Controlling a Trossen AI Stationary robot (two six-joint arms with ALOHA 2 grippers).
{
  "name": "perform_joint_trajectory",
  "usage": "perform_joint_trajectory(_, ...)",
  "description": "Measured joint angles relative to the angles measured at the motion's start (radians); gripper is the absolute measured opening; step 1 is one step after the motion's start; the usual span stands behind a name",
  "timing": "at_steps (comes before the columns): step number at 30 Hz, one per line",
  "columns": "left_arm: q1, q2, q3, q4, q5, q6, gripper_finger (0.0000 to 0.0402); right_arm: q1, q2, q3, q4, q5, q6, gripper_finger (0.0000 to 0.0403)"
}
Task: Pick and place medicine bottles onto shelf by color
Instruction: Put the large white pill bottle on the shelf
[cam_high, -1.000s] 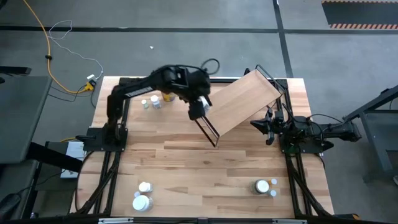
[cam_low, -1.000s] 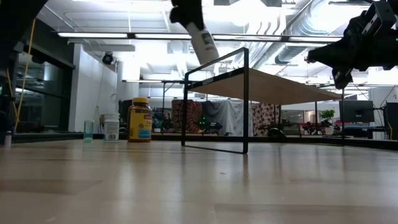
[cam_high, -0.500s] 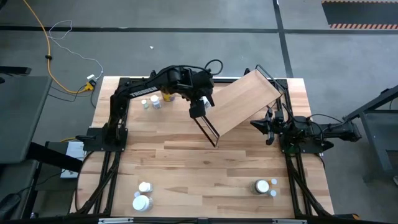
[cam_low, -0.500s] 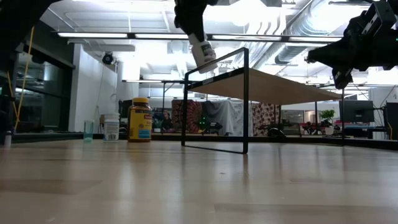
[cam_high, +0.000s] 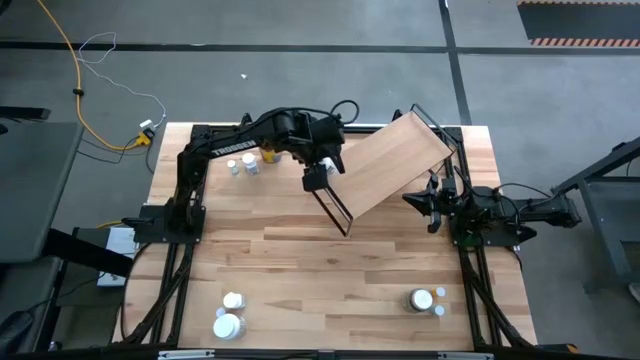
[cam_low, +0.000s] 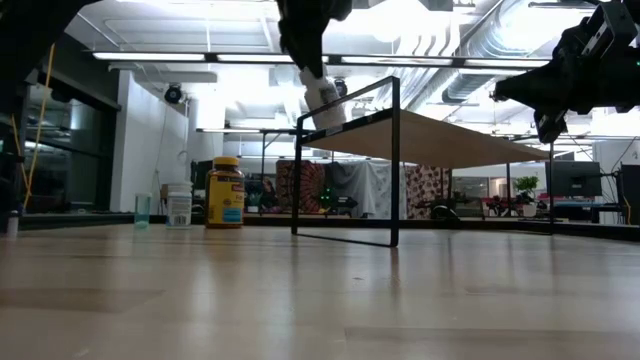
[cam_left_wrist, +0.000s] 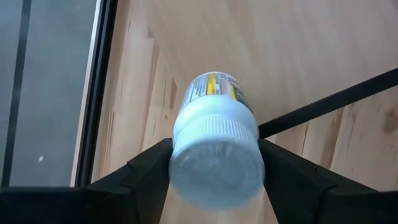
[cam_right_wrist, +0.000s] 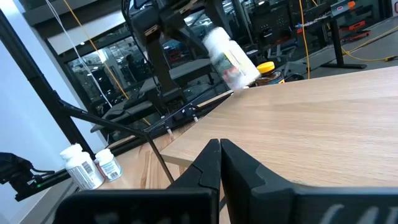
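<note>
Above shelf (cam_high: 390, 165) end, left pincer (cam_high: 318, 176) (gripping white bottle (cam_left_wrist: 214, 149)) now lower

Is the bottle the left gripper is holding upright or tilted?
Tilted. The bottle leans in the left gripper above the shelf edge, not yet set down.

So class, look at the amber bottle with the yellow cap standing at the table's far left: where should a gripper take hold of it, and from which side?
Grip the amber bottle around its round body, below the yellow cap, coming down from above. It stands upright, and two smaller bottles crowd one side, so a sideways approach is likely tighter. The left gripper is busy: it holds a white bottle at the shelf.
</note>
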Motion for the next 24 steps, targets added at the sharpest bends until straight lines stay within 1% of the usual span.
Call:
perform_joint_trajectory(12, 0.0, 0.0, 0.0, 0.05, 0.0, -0.003, 0.0225, 0.0, 0.0, 0.0, 0.0, 0.0, 0.0, 0.0)
perform_joint_trajectory(19, 0.003, -0.002, 0.012, 0.039, -0.009, -0.003, 0.0225, 0.0, 0.0, 0.0, 0.0, 0.0, 0.0, 0.0)
perform_joint_trajectory(21, 0.009, -0.012, 0.035, 0.04, -0.008, -0.004, 0.0225, 0.0, 0.0, 0.0, 0.0, 0.0, 0.0, 0.0)
perform_joint_trajectory(24, 0.026, -0.065, 0.049, 0.052, 0.007, -0.009, 0.0224, 0.0, 0.0, 0.0, 0.0, 0.0, 0.0, 0.0)
